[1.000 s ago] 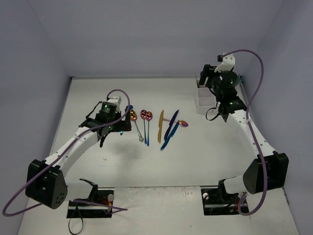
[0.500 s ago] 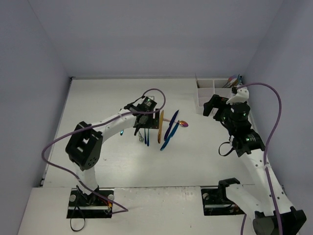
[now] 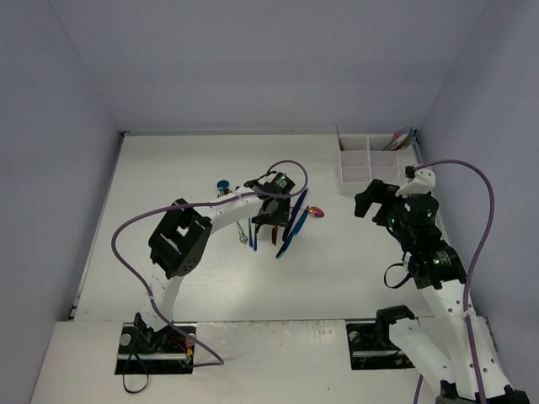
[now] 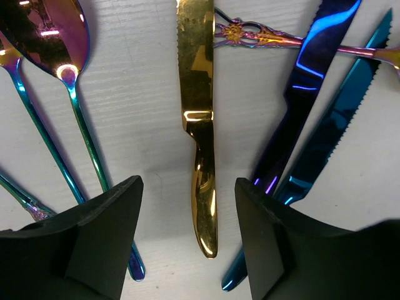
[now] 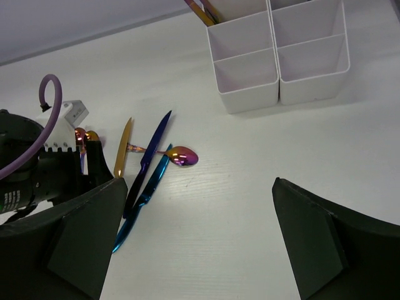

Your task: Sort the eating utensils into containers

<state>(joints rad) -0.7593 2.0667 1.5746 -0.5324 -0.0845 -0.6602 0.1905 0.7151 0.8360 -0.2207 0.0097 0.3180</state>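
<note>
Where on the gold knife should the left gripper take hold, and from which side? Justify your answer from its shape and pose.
Grip the gold knife at its handle, coming straight down from above with the left gripper straddling it. The knife lies flat, and its handle is narrow with gaps on both sides, while an ornate spoon crowds the blade end.

The left arm (image 3: 221, 215) stretched toward the middle, its end effector (image 4: 187, 244) pointing down at a tilt, fingers partly apart. The right arm (image 3: 434, 261) stood folded, its end effector (image 5: 200, 244) spread wide.
</note>
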